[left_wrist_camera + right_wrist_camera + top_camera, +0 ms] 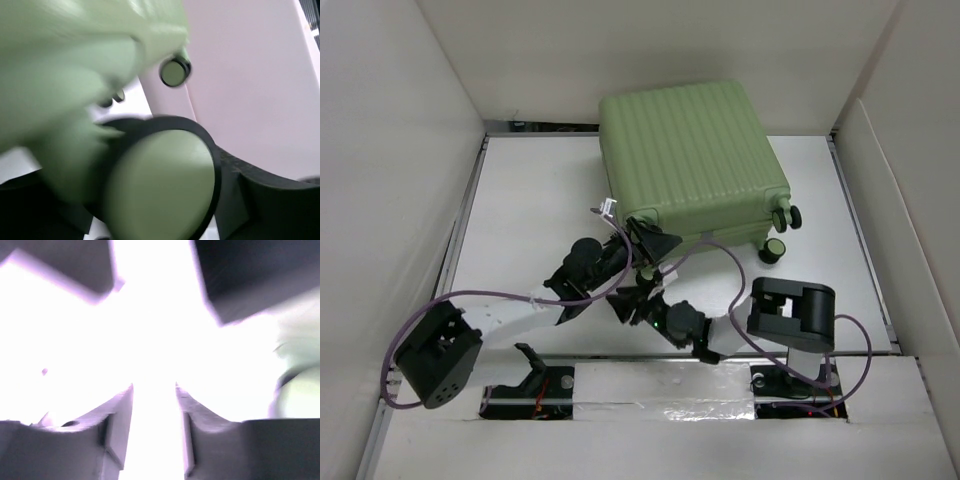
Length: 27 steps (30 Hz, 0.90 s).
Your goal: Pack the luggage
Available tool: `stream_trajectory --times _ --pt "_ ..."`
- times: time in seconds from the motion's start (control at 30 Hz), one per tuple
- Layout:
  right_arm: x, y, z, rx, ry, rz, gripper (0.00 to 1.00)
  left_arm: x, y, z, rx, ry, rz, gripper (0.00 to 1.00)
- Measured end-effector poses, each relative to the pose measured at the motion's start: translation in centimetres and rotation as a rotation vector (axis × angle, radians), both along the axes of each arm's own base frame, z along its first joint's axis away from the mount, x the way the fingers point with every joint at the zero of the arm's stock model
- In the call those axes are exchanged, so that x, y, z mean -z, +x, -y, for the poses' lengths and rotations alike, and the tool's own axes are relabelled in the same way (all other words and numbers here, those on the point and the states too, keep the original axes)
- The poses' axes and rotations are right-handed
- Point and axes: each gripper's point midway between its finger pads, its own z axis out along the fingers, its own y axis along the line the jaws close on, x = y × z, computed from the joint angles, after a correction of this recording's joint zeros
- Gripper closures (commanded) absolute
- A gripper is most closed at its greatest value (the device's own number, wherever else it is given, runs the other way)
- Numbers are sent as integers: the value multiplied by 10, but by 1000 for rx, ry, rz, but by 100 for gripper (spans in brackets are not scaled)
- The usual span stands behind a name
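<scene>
The luggage point(690, 160) is a light green ribbed suitcase, closed and lying flat at the back centre of the table. Two black-and-green wheels point(780, 230) stick out at its near right corner. My left gripper point(655, 243) is at its near left corner. In the left wrist view a large green wheel point(165, 175) fills the gap between my left fingers point(260, 200), and a second wheel point(175, 71) shows beyond. My right gripper point(626, 300) is open and empty, low over the table just before the suitcase; its fingers point(115, 415) stand apart over glaring white.
White walls point(390, 150) enclose the table on the left, back and right. The white table point(530, 200) shows to the left of the suitcase. Purple cables point(720, 250) loop between the arms. A small white tag point(608, 207) is on the purple cable at my left gripper.
</scene>
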Motion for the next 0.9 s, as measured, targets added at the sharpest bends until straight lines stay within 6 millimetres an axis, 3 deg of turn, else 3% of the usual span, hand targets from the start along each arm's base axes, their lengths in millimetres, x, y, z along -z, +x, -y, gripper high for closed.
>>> stream_trajectory --times 0.03,0.13,0.27,0.37,0.4,0.43,0.47,0.53,0.6,0.7,0.8,0.83,0.9 --pt "2 -19 -4 -54 -3 -9 45 -4 -7 2 17 8 21 24" --pt "9 -61 3 -157 -23 -31 38 -15 -25 -3 40 54 88 20" --pt "14 -68 25 -151 -31 -52 35 -21 -33 -33 -24 172 167 23" --pt "7 -77 35 -152 -23 -48 52 -44 -31 -65 -138 197 254 54" --pt "2 -81 37 -156 -19 -45 62 -58 -26 -83 -217 185 293 72" --pt "-4 -85 39 -160 -12 -39 88 -73 -24 -101 -292 158 326 81" --pt "-11 -86 42 -158 -10 -29 97 -79 -21 -117 -357 145 345 88" --pt "-25 -88 49 -149 0 -23 100 -81 -23 -142 -448 117 365 97" --pt "-40 -86 57 -131 2 -14 100 -60 -22 -153 -484 136 345 100" --pt "-60 -82 66 -101 -14 -7 100 -2 -21 -158 -487 241 264 97" --pt "-73 -77 76 -64 -37 6 80 45 -24 -164 -481 331 199 79" --pt "-75 -74 80 -46 -58 14 65 54 -24 -165 -479 351 185 78" --pt "-77 -70 83 -18 -111 24 55 62 -23 -165 -481 373 169 75"
